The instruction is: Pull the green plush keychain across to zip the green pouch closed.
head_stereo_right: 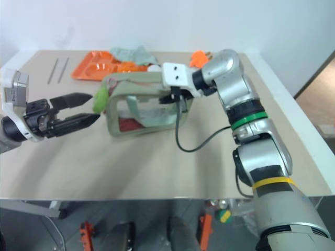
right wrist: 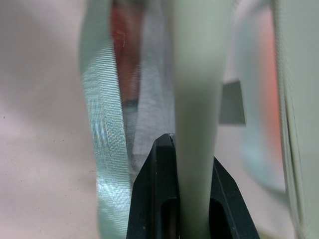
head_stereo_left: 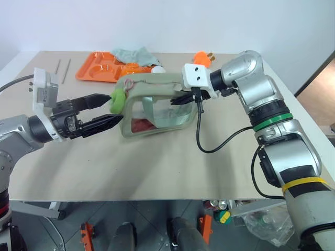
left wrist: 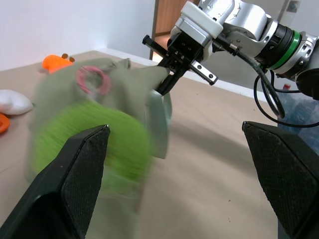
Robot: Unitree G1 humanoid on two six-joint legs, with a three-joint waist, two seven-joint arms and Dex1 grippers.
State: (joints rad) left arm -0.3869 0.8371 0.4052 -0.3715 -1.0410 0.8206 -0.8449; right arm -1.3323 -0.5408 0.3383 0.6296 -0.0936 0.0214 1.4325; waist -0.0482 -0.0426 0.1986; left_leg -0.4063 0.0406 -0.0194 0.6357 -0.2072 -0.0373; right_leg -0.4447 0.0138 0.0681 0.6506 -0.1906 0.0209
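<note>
The green pouch [head_stereo_left: 157, 107] stands in the middle of the table, with a red item showing through its clear side. The green plush keychain [head_stereo_left: 118, 99] hangs from a pink ring [left wrist: 92, 79] at the pouch's left end. My left gripper [head_stereo_left: 115, 108] is open and level, the tip of one finger just short of the keychain [left wrist: 94, 149], close to it but not closed on it. My right gripper [head_stereo_left: 180, 98] is shut on the fabric at the pouch's top right end; the right wrist view shows the pale green strip [right wrist: 192, 99] pinched between its fingers.
An orange tray [head_stereo_left: 99, 68], a teal cloth [head_stereo_left: 131, 54], a white object [head_stereo_left: 158, 69] and an orange plush toy [head_stereo_left: 201, 56] lie at the back of the table. Two thin sticks [head_stereo_left: 63, 70] lie at the back left. A black cable [head_stereo_left: 209, 149] loops down from my right wrist.
</note>
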